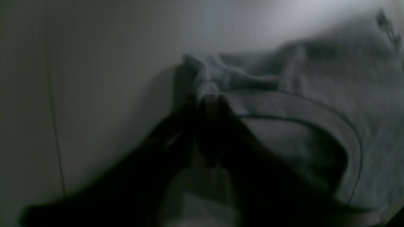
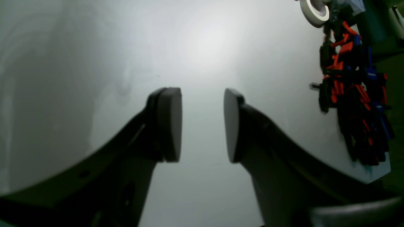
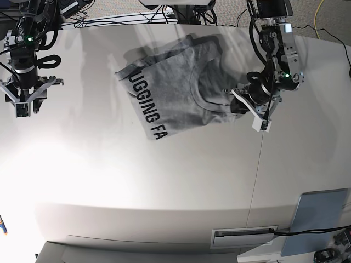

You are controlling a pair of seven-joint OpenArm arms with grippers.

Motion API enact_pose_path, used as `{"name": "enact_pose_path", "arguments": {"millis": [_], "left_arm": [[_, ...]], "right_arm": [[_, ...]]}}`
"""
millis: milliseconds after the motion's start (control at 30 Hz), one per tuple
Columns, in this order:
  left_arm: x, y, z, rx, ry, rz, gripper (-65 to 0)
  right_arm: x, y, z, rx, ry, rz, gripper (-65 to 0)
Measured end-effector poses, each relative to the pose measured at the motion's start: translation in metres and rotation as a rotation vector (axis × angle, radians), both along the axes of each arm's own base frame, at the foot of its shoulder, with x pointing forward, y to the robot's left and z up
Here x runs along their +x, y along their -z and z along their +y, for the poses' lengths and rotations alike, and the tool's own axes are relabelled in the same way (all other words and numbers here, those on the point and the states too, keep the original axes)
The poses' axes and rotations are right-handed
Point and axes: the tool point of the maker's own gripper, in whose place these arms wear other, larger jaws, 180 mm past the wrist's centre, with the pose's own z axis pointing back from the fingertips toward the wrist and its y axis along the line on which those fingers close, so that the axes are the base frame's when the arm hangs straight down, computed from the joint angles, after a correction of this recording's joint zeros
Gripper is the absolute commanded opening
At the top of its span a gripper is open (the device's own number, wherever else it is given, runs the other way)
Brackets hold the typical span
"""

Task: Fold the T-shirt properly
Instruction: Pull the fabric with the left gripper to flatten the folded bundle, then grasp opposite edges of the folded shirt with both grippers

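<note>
The left claw (image 3: 237, 102) is pinching the T-shirt (image 3: 175, 82) at its 3 o'clock edge, the spread right claw (image 2: 202, 124) holds nothing, and a thin pinch might slip and bunch the cloth on the worktop (image 3: 164, 181)

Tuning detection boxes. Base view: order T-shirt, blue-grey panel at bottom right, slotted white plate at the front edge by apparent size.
1. T-shirt, clearly largest.
2. Blue-grey panel.
3. Slotted white plate, narrow strip, smallest in area.
The panel lies partly off the table's edge, so its true size against the plate is unsure.
</note>
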Motion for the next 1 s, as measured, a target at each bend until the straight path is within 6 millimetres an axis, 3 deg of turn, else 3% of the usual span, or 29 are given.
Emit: {"name": "enact_pose_path", "arguments": {"millis": [100,200,267,333,367,500,633,733,867,1000], "left_arm": [[0.001,-0.008,-0.005,-0.037,0.06,-0.028,-35.5],[-0.001,-0.025,-0.01,-0.098,0.158,-0.088,-36.3],[-0.007,-0.049,-0.03,-0.216,0.27,-0.166,-43.6],[-0.021,-0.077,-0.058,-0.37,0.408,-0.243,-57.2],[-0.03,-0.081,-0.067,-0.427,0.437,-0.221,-63.8],[-0.067,-0.062,-0.095,-0.472,0.548,-0.094,-65.0],[-0.113,-0.054,-0.146,-0.538,0.719,0.004,-65.0],[-0.145,-0.039,-0.174,-0.479,0.858,0.075,-65.0],[-0.169,-0.013,-0.184,-0.317,0.977,0.131,-65.0],[-0.169,0.016,-0.173,-0.154,0.992,0.152,-65.0]], "right_arm": [[0.0,0.0,0.0,0.0,0.0,0.0,-42.7],[0.0,0.0,0.0,0.0,0.0,0.0,-42.7],[0.001,0.0,0.002,0.015,-0.006,-0.004,-42.7],[0.002,0.002,0.007,0.051,-0.02,-0.009,-42.7],[0.002,0.002,0.009,0.059,-0.025,-0.01,-42.7],[0.003,0.002,0.009,0.058,-0.025,-0.012,-44.7],[0.003,0.002,0.009,0.058,-0.025,-0.011,-46.8],[0.002,0.002,0.009,0.058,-0.025,-0.01,-46.8],[0.001,0.002,0.006,0.043,-0.017,-0.005,-46.8],[0.001,0.001,0.004,0.023,-0.01,-0.002,-46.8]]}}
